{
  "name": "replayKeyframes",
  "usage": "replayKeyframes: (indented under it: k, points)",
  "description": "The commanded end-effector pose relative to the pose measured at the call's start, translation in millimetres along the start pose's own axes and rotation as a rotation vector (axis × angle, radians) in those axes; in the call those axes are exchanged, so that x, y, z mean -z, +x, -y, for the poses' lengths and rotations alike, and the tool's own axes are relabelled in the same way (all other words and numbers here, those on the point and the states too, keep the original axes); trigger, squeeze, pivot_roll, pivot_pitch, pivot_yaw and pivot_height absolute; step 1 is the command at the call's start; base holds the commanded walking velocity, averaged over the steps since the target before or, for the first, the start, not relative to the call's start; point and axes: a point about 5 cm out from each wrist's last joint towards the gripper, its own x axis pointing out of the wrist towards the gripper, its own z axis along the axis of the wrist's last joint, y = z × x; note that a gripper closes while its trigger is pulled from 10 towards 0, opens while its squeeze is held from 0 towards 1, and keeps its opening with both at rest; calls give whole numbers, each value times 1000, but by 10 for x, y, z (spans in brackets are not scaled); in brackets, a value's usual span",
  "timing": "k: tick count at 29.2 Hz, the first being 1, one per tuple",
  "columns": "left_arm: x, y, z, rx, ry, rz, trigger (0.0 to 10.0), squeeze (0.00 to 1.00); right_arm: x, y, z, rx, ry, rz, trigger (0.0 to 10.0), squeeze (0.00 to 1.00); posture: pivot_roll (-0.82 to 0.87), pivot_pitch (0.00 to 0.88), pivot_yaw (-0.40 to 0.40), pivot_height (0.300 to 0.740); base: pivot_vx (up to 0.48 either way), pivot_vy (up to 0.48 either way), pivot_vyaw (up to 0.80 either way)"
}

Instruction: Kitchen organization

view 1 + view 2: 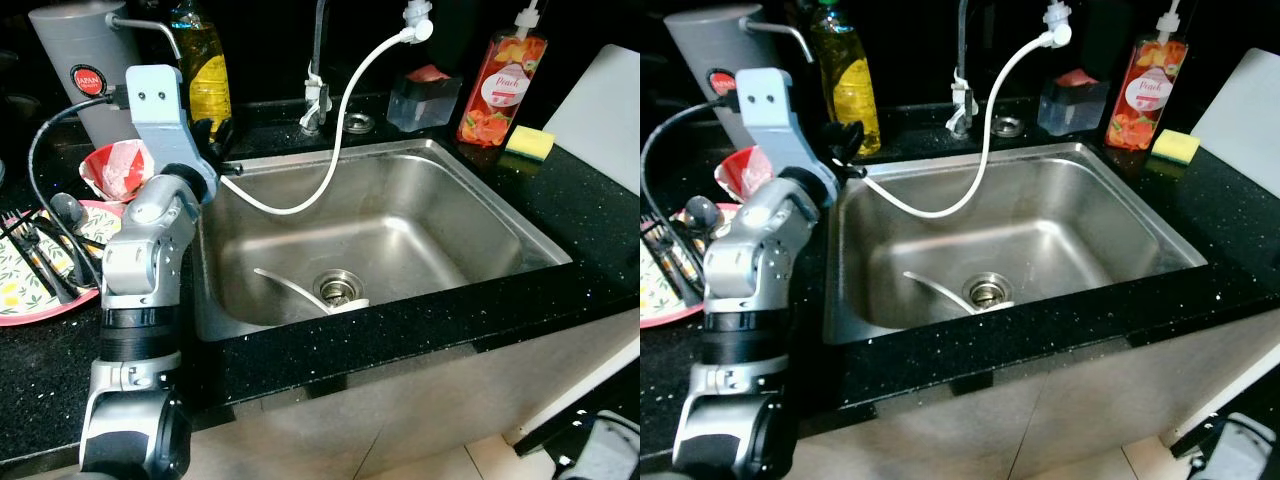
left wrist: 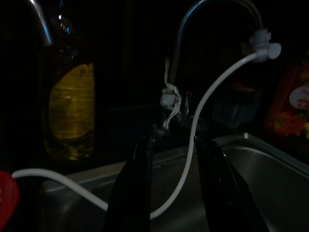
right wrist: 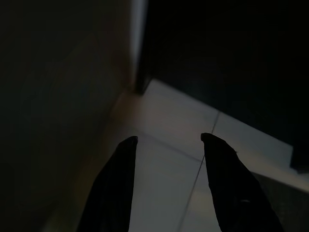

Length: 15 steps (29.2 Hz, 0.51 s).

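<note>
Left wrist view: left gripper (image 2: pixel 173 145) parted, empty, nearing hose (image 2: pixel 203 104) (reach step); next, close on hose.

White hose (image 1: pixel 345 120) is looping across the sink (image 1: pixel 520 235) basin's back-left, blocking that corner; rest of basin is lying open w/ only a white strip (image 1: pixel 290 285) by the drain. Left end effector (image 2: pixel 173 145), fingers apart, is hovering btwn oil bottle (image 1: pixel 205 75) & tap (image 1: pixel 316 70).
</note>
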Motion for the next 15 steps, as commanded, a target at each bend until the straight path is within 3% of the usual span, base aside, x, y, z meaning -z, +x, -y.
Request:
replayKeyframes:
  k: [1, 2, 3, 8, 9, 10, 12, 13, 14, 15]
  points:
    - [27, -13, -10, -15, -17, -11, 10000, 0, -132, 36, 75, 50, 78, 41, 10000, 0, 3, 0, -20, 740, 0, 0, 0]
    - [35, -13, -28, -29, -23, -21, 10000, 0, -173, 47, 91, 63, 107, 50, 10000, 0, 3, 0, -20, 740, 0, 0, 0]
    - [50, -21, -96, -80, -39, -44, 10000, 0, -400, 95, 115, 89, 219, 109, 10000, 0, 1, 0, -17, 740, 0, 0, 0]
    - [118, -38, -146, -152, -96, -114, 10000, 0, -881, 141, 110, 150, 382, 233, 10000, 0, 1, 0, -17, 740, 0, 0, 0]
    - [127, -42, -135, -142, -87, -121, 10000, 0, -1064, 136, 82, 153, 430, 285, 10000, 0, 1, 0, -17, 740, 0, 0, 0]
    - [129, -45, -133, -144, -69, -117, 10000, 0, -1385, 104, 33, 145, 478, 384, 10000, 0, 1, 0, -17, 740, 0, 0, 0]
    - [128, -45, -138, -152, -64, -114, 10000, 0, -1514, 82, 15, 139, 488, 426, 10000, 0, 1, 0, -17, 740, 0, 0, 0]
    - [124, -47, -154, -159, -46, -110, 10000, 0, -1688, 43, -24, 117, 494, 485, 10000, 0, 1, 0, -16, 740, 0, 0, 0]
    - [93, -57, -168, -157, -7, -86, 10000, 0, -2044, -74, -118, 54, 511, 609, 10000, 0, 2, 0, -15, 740, 0, 0, 0]
    - [82, -61, -168, -155, 1, -80, 10000, 0, -2222, -155, -176, 20, 512, 675, 10000, 0, 5, 0, -15, 740, 0, 0, 0]
